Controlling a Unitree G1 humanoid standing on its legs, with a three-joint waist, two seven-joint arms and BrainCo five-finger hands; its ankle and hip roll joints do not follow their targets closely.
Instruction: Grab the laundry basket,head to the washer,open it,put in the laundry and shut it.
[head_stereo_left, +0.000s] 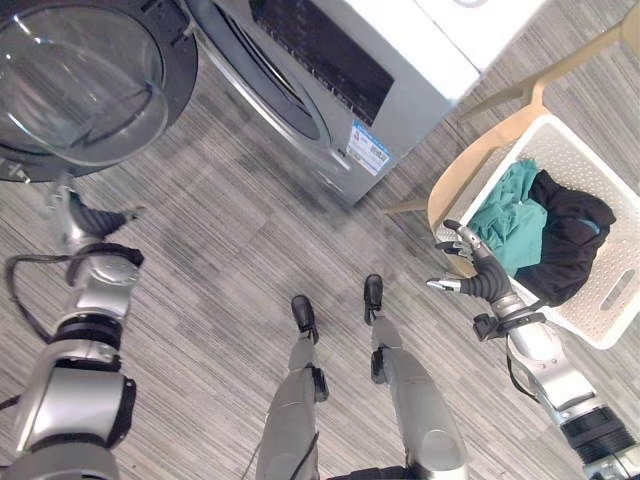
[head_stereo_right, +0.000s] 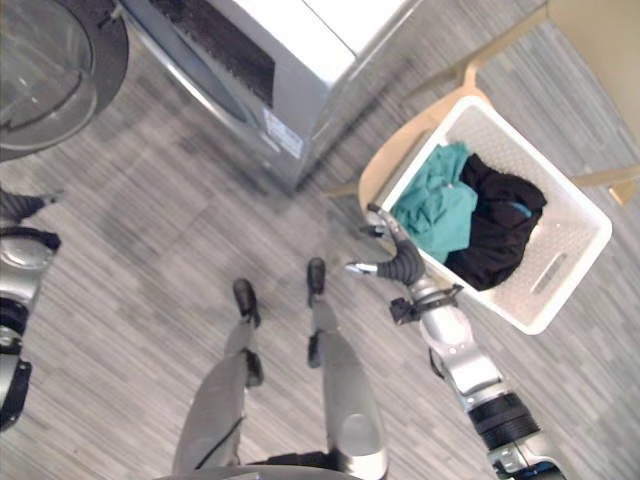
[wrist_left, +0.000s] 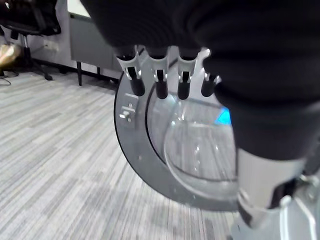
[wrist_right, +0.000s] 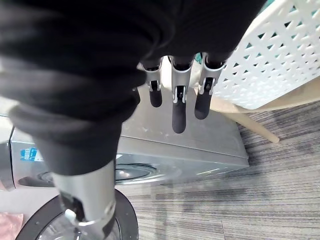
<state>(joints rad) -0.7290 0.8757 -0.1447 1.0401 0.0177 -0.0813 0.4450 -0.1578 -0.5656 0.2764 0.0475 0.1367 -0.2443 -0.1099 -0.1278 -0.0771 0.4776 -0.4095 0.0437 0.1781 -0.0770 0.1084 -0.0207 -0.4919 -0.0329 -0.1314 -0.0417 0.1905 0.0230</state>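
Task status: the washer (head_stereo_left: 330, 80) stands on the floor with its door (head_stereo_left: 80, 85) swung fully open, so the opening step reads as done. The laundry basket (head_stereo_left: 615, 300) sits on a wooden chair (head_stereo_left: 455, 185) just beside the washer, so the carry to the machine also appears complete. Loading has not begun: the teal garment (head_stereo_left: 510, 225) and the black garment (head_stereo_left: 570, 245) lie together inside the basket, touching each other. Remaining steps, by judgement: lift the clothes out, place them in the drum, close the door.

Right robot hand (head_stereo_left: 478, 270): it hovers at the near edge of the basket, close to the teal garment, fingers spread and relaxed, holding nothing. Contact with the rim cannot be confirmed.

Left robot hand (head_stereo_left: 85, 218): it hangs just below the open door, near its edge, empty. Its wrist view shows the fingers (wrist_left: 161, 82) extended in a row, apart from the door rim.

View differences:
- The head views show the basket contents and both arms together, but the top and front of the washer and the door from above.
- The left wrist view shows the door's glass bowl (wrist_left: 200, 150) and grey ring from the side, with an office chair (wrist_left: 27, 20) far behind.
- The right wrist view shows the washer's front panel (wrist_right: 190, 145) and the basket's perforated wall (wrist_right: 270, 55) from below, with a chair leg (wrist_right: 250, 125) under it.
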